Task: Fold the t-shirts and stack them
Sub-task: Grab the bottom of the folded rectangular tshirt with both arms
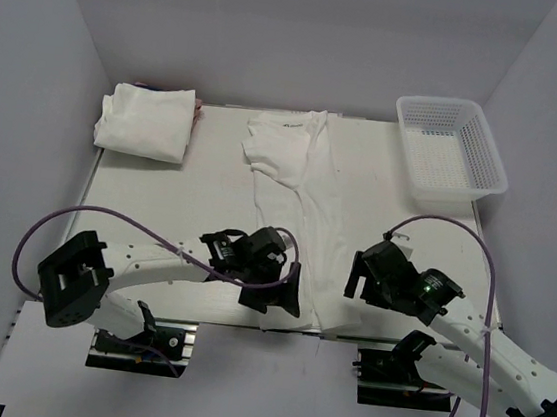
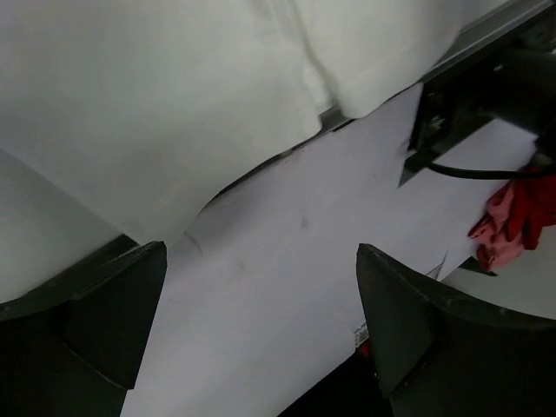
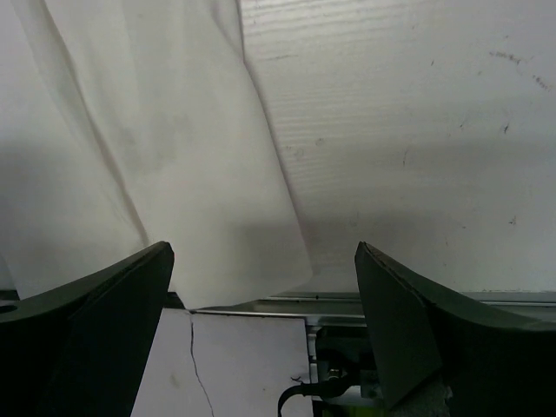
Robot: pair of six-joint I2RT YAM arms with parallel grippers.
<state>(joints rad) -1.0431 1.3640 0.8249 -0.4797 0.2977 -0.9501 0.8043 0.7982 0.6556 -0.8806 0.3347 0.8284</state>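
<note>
Folded t-shirt (image 1: 146, 121) far left, long t-shirt (image 1: 303, 211) centre, basket (image 1: 451, 153) far right, on table (image 1: 200, 195)

Left hand (image 2: 261, 252) open, empty; right hand (image 3: 265, 248) open, empty; both arms bent low.

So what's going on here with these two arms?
Two robot arms are folding t-shirts. One t-shirt lies in a long strip down the middle of the table. The left gripper and right gripper hover open at its near end, holding nothing. A folded t-shirt sits at the far left corner, a white basket far right.
</note>
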